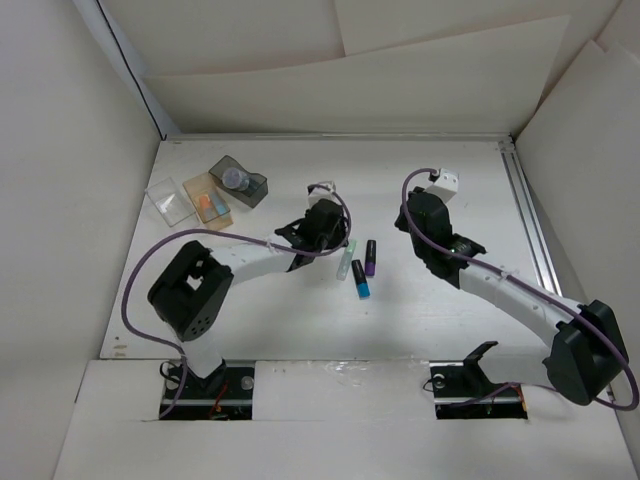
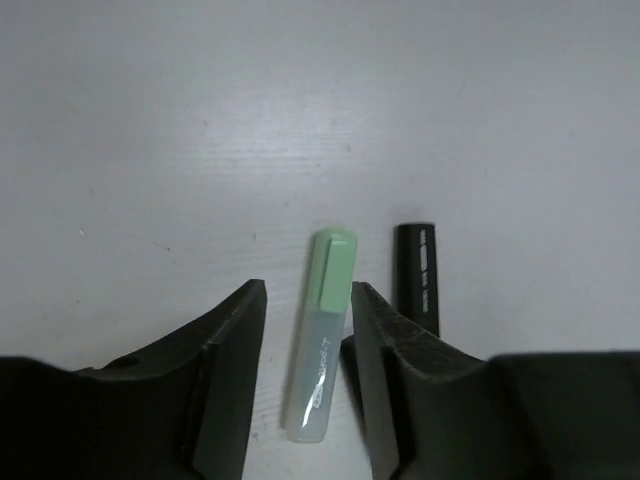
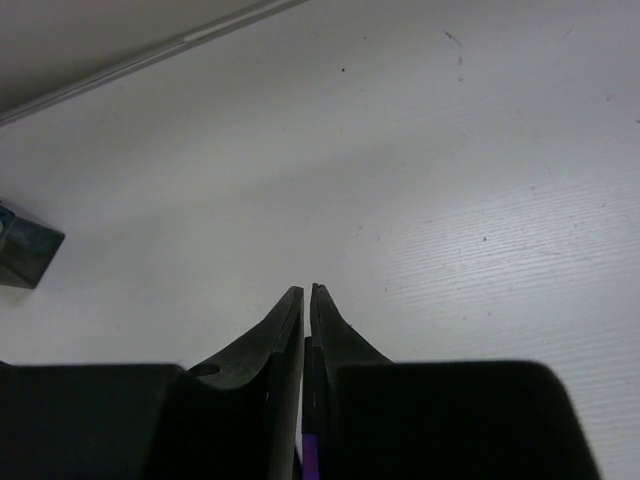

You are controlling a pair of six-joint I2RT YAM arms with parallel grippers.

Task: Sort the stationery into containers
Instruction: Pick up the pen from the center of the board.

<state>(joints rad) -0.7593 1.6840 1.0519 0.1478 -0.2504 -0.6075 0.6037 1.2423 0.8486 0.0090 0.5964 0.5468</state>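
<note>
A pale marker with a green cap point(image 2: 322, 340) lies flat on the white table below the fingers of my open left gripper point(image 2: 305, 290); neither finger touches it. It also shows in the top view point(image 1: 346, 260), just off my left gripper point(image 1: 333, 240). A black marker point(image 2: 416, 275) lies right of it; in the top view it has a purple end point(image 1: 370, 258). A black marker with a cyan end point(image 1: 361, 280) lies nearer. My right gripper point(image 3: 307, 290) is shut above the table. A black-and-purple sliver shows through its slit.
Three boxes stand at the back left: clear point(image 1: 170, 200), amber point(image 1: 208, 198) holding orange and blue pieces, and dark grey point(image 1: 240, 180) holding a round grey piece. The dark box's corner shows in the right wrist view point(image 3: 20, 255). White walls surround the table.
</note>
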